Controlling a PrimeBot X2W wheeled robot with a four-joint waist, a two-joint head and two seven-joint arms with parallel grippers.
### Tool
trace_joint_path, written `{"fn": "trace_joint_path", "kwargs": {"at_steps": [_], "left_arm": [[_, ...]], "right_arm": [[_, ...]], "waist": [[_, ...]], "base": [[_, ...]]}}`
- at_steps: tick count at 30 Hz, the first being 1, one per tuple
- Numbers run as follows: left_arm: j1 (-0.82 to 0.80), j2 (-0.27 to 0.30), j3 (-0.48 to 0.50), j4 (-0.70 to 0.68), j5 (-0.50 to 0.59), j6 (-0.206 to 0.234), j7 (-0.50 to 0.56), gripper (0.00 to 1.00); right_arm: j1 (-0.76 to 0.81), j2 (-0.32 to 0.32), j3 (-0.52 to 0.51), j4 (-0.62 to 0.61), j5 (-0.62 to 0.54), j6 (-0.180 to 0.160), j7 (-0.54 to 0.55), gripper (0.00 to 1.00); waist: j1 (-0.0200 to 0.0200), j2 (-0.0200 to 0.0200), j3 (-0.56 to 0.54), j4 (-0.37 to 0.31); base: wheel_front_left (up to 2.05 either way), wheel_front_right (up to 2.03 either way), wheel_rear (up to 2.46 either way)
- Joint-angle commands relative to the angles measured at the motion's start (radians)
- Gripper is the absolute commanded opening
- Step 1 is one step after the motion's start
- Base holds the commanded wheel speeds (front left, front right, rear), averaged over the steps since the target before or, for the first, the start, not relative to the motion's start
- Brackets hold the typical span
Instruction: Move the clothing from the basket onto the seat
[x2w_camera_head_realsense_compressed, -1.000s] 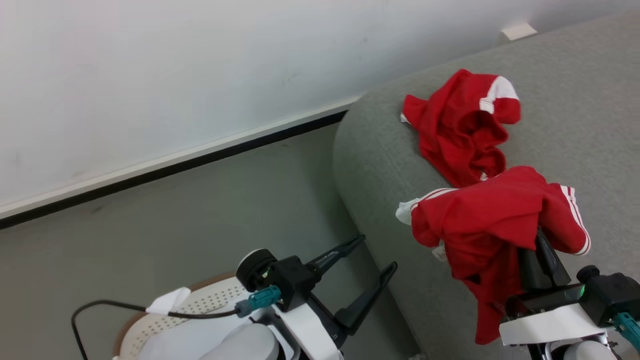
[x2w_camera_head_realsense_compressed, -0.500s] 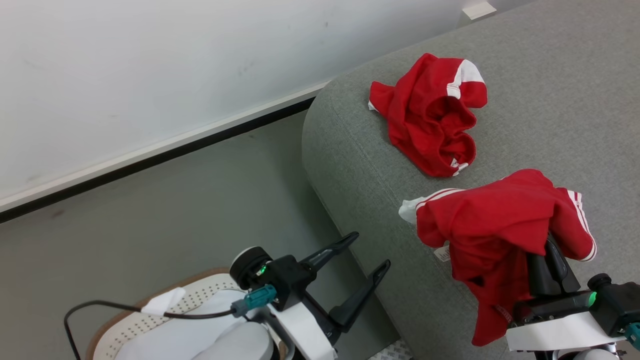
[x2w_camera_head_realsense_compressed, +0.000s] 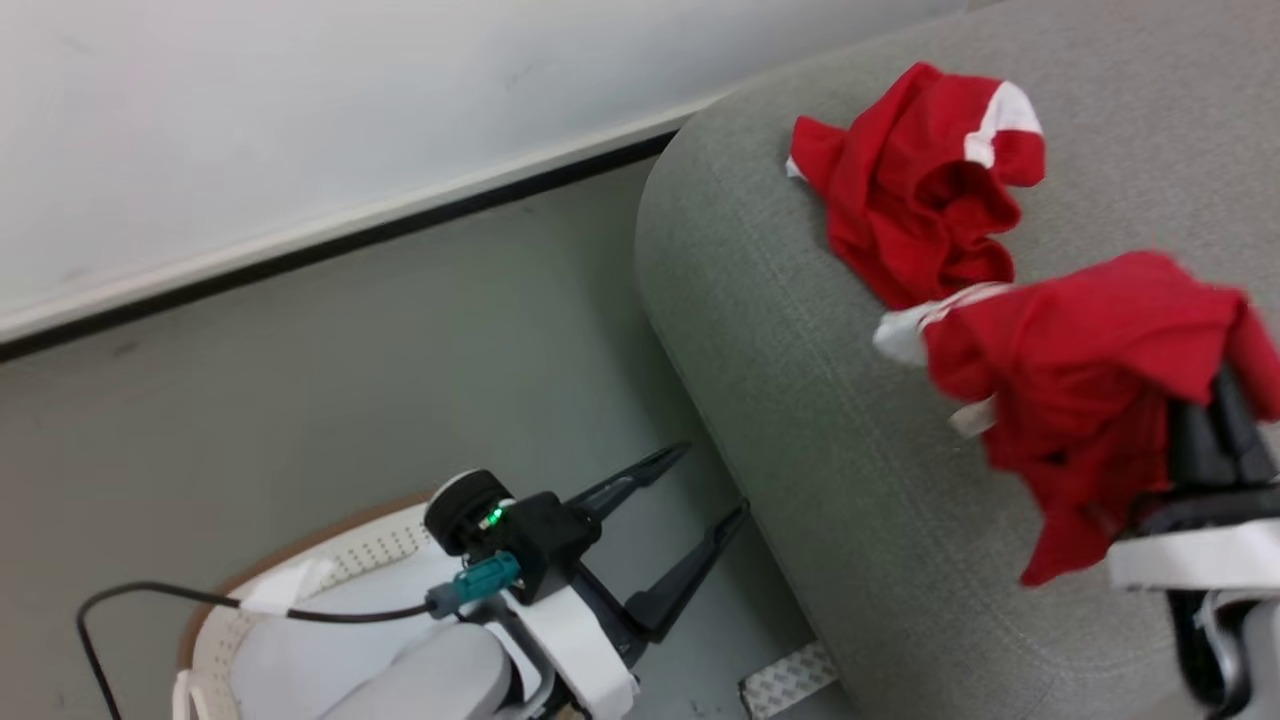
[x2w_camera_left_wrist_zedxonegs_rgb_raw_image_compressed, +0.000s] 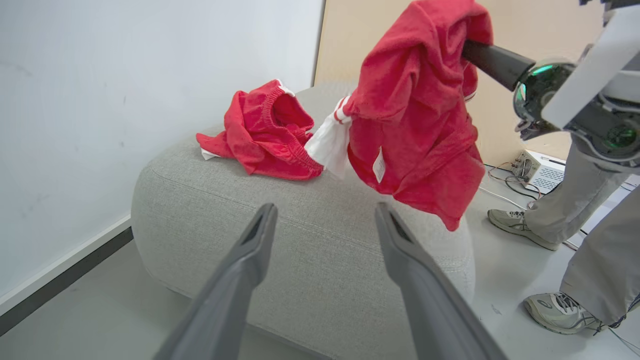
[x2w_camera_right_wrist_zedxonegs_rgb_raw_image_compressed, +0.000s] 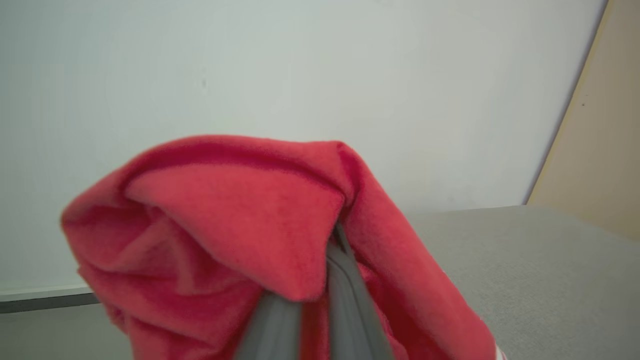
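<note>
Drifting farther over the seat (x2w_camera_head_realsense_compressed: 800, 350), the held garment (x2w_camera_head_realsense_compressed: 1080, 390) now overlaps the lying garment (x2w_camera_head_realsense_compressed: 920, 210) in the head view. Nearest, the left gripper (x2w_camera_head_realsense_compressed: 715, 478) gapes empty near the basket (x2w_camera_head_realsense_compressed: 300, 545). Beyond, the right gripper (x2w_camera_head_realsense_compressed: 1205, 430) pinches the held garment. It hangs long axis vertical, hem down, above the seat's rounded edge, so released here it may slide floorward.

So the grey seat (x2w_camera_head_realsense_compressed: 800, 330) has one crumpled red garment (x2w_camera_head_realsense_compressed: 915, 210) lying right on top, around 1 o'clock in the head view, near the rounded edge. Down on the grey floor (x2w_camera_head_realsense_compressed: 400, 350) the basket (x2w_camera_head_realsense_compressed: 375, 553) stands at 7 o'clock, near the seat's base. A person's sneakers (x2w_camera_left_wrist_zedxonegs_rgb_raw_image_compressed: 520, 227) are planted there too.
</note>
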Motion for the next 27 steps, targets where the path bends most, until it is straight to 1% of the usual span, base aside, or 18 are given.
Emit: {"fn": "trace_joint_path", "kwargs": {"at_steps": [1, 8, 12, 13, 19, 24, 27], "left_arm": [[-0.011, 0.015, 0.003, -0.008, -0.008, -0.001, 0.002, 1.0], [-0.046, 0.109, 0.02, -0.08, -0.014, -0.002, 0.021, 1.0], [-0.059, 0.166, 0.043, -0.127, -0.022, -0.002, 0.026, 1.0], [-0.063, 0.178, 0.048, -0.139, -0.024, -0.002, 0.028, 1.0], [-0.078, 0.244, 0.07, -0.19, -0.011, -0.002, 0.03, 1.0], [-0.09, 0.266, 0.085, -0.207, -0.016, -0.001, 0.021, 1.0], [-0.097, 0.27, 0.093, -0.208, -0.024, -0.001, 0.017, 1.0]], "right_arm": [[-0.036, -0.014, -0.013, 0.003, 0.016, -0.002, 0.001, 0.0], [-0.199, -0.084, -0.084, 0.016, 0.049, -0.003, 0.053, 0.0], [-0.292, -0.131, -0.122, 0.023, 0.028, -0.003, 0.105, 0.0], [-0.318, -0.148, -0.136, 0.031, 0.014, -0.003, 0.118, 0.0], [-0.445, -0.168, -0.176, 0.098, -0.098, -0.003, 0.201, 0.0], [-0.514, -0.2, -0.2, 0.221, -0.18, -0.003, 0.3, 0.0], [-0.519, -0.225, -0.206, 0.292, -0.222, -0.003, 0.368, 0.0]], "waist": [[-0.0001, -0.0001, 0.042, 0.025], [-0.0001, -0.0001, 0.188, 0.076], [-0.0001, -0.0001, 0.28, 0.099], [-0.0001, -0.0001, 0.304, 0.105], [-0.0001, -0.0001, 0.408, 0.127], [-0.0001, -0.0001, 0.455, 0.15], [-0.0001, -0.0001, 0.466, 0.161]], "base": [[0.0, 0.0, 0.0], [0.0, 0.0, 0.0], [0.0, 0.0, 0.0], [0.0, 0.0, 0.0], [0.0, 0.0, 0.0], [0.0, 0.0, 0.0], [0.0, 0.0, 0.0]]}}
